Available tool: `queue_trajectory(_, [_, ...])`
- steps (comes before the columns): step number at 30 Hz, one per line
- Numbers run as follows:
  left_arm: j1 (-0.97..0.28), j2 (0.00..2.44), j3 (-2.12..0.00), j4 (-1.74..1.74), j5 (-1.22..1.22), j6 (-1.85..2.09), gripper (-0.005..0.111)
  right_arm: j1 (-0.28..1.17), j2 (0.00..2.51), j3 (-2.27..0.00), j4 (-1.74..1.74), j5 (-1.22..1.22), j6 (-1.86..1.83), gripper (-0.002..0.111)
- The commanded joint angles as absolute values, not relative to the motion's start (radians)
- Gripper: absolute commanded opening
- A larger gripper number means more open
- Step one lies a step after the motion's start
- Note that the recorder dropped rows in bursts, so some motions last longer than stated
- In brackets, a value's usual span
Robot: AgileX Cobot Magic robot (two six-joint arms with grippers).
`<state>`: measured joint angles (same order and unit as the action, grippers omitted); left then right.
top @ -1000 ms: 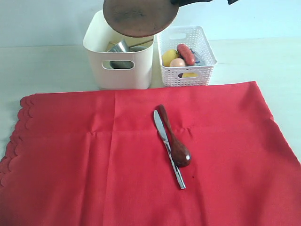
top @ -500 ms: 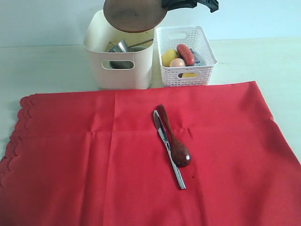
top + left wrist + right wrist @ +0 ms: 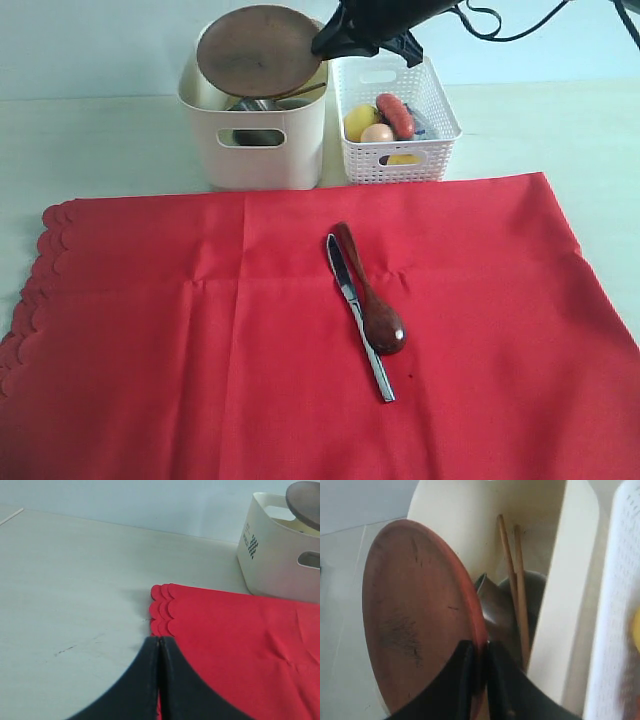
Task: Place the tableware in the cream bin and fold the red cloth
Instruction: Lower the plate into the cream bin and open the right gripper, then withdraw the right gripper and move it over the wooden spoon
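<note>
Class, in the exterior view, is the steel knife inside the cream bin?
No, the steel knife lies on the red cloth beside the wooden spoon.

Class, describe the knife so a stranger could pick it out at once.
Find the big red cloth. Near its middle lie two utensils together; the knife is the slim shiny steel one, longer than the dark wooden spoon beside it.

— What does the gripper pinch?
— The rim of the plate, tilted over the bin.
— Inside?
— Two chopsticks, leaning beside something dark.
</note>
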<state>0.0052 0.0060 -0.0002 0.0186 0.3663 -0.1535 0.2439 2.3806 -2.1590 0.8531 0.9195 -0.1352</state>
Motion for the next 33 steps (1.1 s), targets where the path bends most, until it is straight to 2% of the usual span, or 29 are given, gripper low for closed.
queue_trajectory(1, [0.001,0.000,0.000,0.019,0.361,-0.156,0.000,0.245,2.392,-2.171,0.879,0.834,-0.074,0.000])
queue_trajectory(3, [0.001,0.000,0.000,0.019,0.361,-0.156,0.000,0.245,2.396,-2.171,0.879,0.819,-0.051,0.003])
queue_trajectory(9, [0.001,0.000,0.000,0.019,0.361,-0.156,0.000,0.245,2.422,-2.171,0.897,0.817,-0.050,0.045])
queue_trajectory(11, [0.001,0.000,0.000,0.019,0.361,-0.156,0.000,0.245,2.411,-2.171,0.906,0.817,-0.050,0.049])
queue_trajectory(15, [0.001,0.000,0.000,0.019,0.361,-0.156,0.000,0.245,2.370,-2.171,0.885,0.827,-0.050,0.050])
queue_trajectory(29, [0.001,0.000,0.000,0.019,0.361,-0.156,0.000,0.245,2.210,-2.171,0.595,1.202,-0.090,0.048])
queue_trajectory(33, [0.001,0.000,0.000,0.019,0.361,-0.156,0.000,0.245,2.176,-2.171,0.564,1.221,-0.094,0.048])
